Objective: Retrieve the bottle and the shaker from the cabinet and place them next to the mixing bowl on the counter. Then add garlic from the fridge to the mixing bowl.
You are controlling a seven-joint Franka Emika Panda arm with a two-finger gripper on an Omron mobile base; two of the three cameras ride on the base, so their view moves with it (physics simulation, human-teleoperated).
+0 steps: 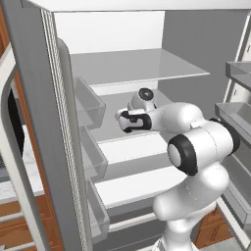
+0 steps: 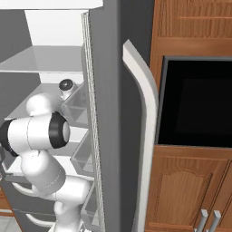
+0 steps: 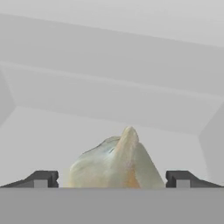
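Note:
A pale, cream-coloured garlic bulb (image 3: 116, 164) with a pointed tip lies on a grey fridge shelf (image 3: 65, 131), close in front of the hand. My gripper (image 3: 112, 180) is open. Its two dark fingertips (image 3: 41, 178) stand wide apart on either side of the bulb, with clear gaps between them and the garlic. In the left base view my arm reaches into the open fridge, and the wrist (image 1: 137, 120) hangs over the middle shelf (image 1: 130, 147).
The fridge interior has an upper shelf (image 1: 142, 66) and lower shelves, with door bins (image 1: 90, 105) on the left door and more bins (image 1: 238, 115) on the right. The open fridge door (image 2: 106, 113) stands beside a dark oven (image 2: 195, 104) and wooden cabinets (image 2: 181, 190).

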